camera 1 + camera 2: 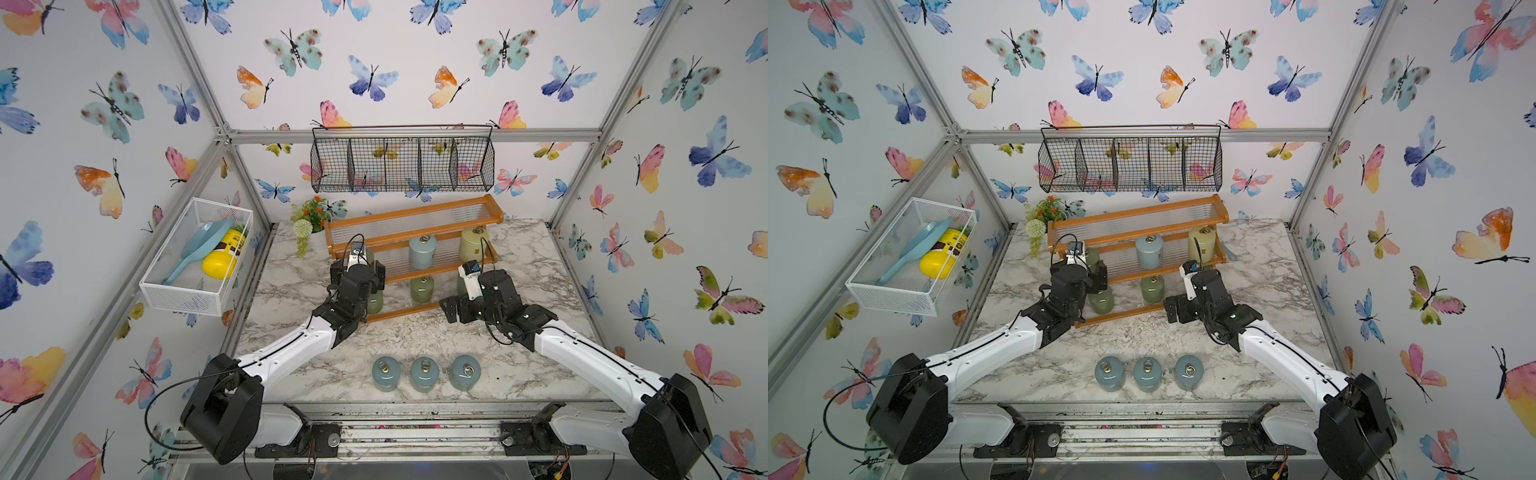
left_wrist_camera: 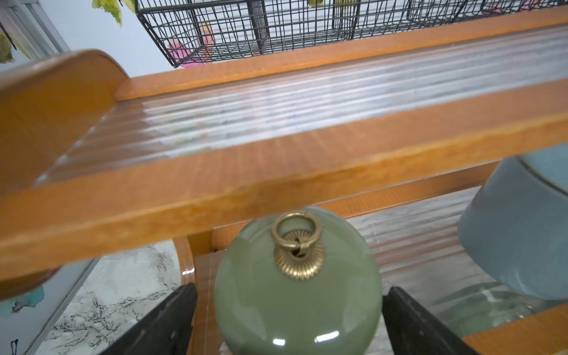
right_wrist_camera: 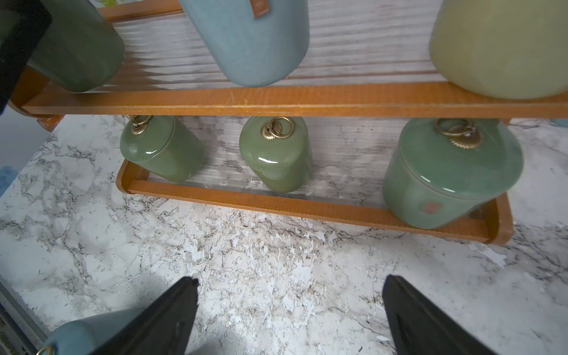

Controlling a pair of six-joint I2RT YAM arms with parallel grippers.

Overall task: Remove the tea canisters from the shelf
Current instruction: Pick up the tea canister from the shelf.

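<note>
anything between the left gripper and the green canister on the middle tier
Nothing visible: the open left gripper straddles the green canister. The shelf rail above sits close over its lid, so a straight lift might catch.

Lab test booth, probably (aluminium frame (image 1: 540, 135))

A black wire basket (image 1: 402, 166) hangs beyond the left tool (image 2: 292, 319); a white mesh basket (image 1: 178, 297) to its left holds a yellow bottle (image 1: 222, 261) and a blue scoop (image 1: 195, 251).

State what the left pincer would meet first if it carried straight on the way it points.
The green canister on the shelf's middle tier; it sits between the open left pincer's fingers, so contact would likely come almost at once.
</note>
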